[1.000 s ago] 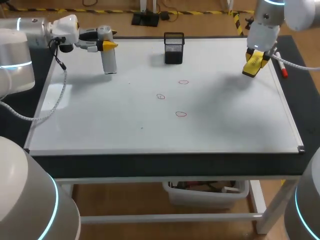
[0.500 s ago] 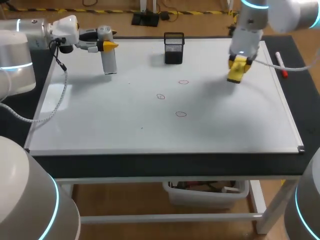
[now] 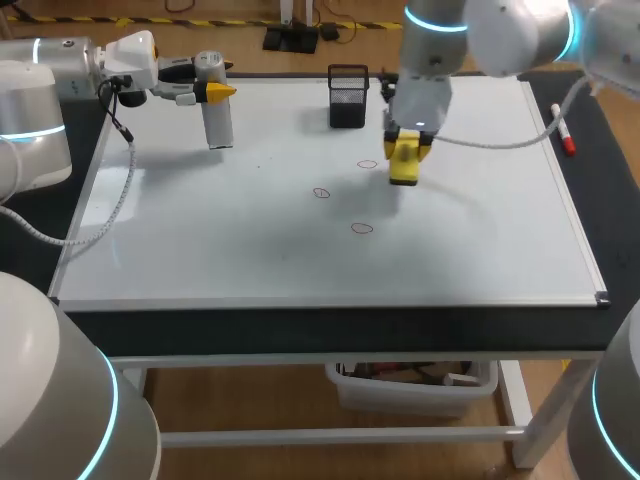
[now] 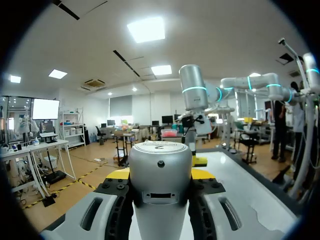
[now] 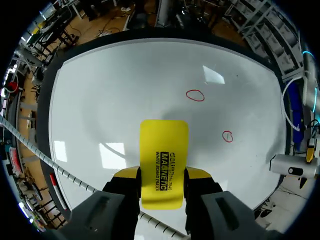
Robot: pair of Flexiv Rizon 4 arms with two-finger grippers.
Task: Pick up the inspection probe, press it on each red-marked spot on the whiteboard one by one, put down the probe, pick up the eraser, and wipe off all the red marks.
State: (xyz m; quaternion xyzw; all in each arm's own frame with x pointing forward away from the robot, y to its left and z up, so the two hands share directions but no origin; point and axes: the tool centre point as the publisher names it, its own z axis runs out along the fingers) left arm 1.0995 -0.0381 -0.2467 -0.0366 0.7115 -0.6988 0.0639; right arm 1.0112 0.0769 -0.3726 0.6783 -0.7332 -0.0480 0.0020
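Starting wipe step, likely: right gripper (image 3: pixel 404 145) clamped on eraser (image 5: pixel 163 150), at three o'clock of far red mark (image 3: pixel 367 164); next lower, sweep over it. Left gripper (image 3: pixel 205 92) grips probe (image 3: pixel 218 128).

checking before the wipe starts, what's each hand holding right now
Left hand: closed on the inspection probe.
Right hand: closed on the yellow eraser.

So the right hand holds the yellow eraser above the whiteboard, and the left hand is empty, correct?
No, the left hand is not empty: it is shut on the inspection probe, as the left wrist view shows. The right hand does hold the yellow eraser above the whiteboard.
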